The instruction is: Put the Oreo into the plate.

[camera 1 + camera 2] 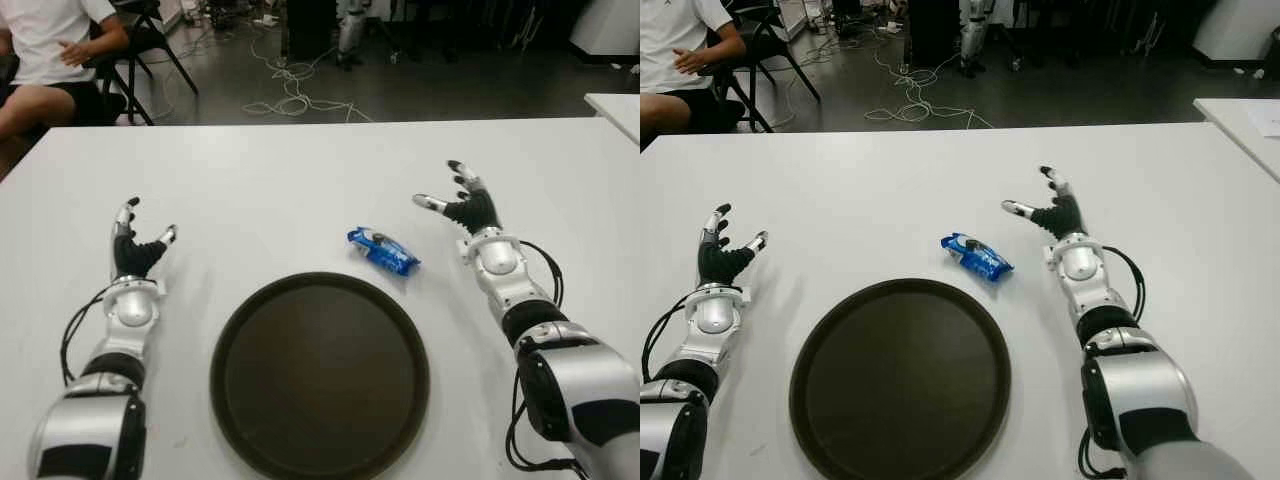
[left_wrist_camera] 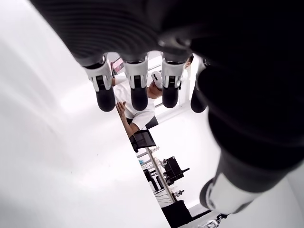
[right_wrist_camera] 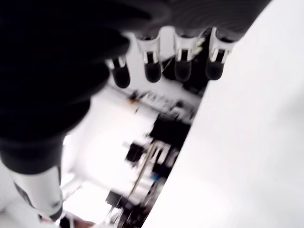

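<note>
A blue Oreo packet lies on the white table, just beyond the far right rim of a round dark brown plate. My right hand hovers to the right of the packet, a short gap away, with its fingers spread and nothing in them. My left hand shows at the left of the plate, fingers extended and empty. The plate holds nothing.
A person in a white shirt sits on a chair beyond the table's far left corner. Cables trail over the dark floor behind the table. Another white table edge shows at the far right.
</note>
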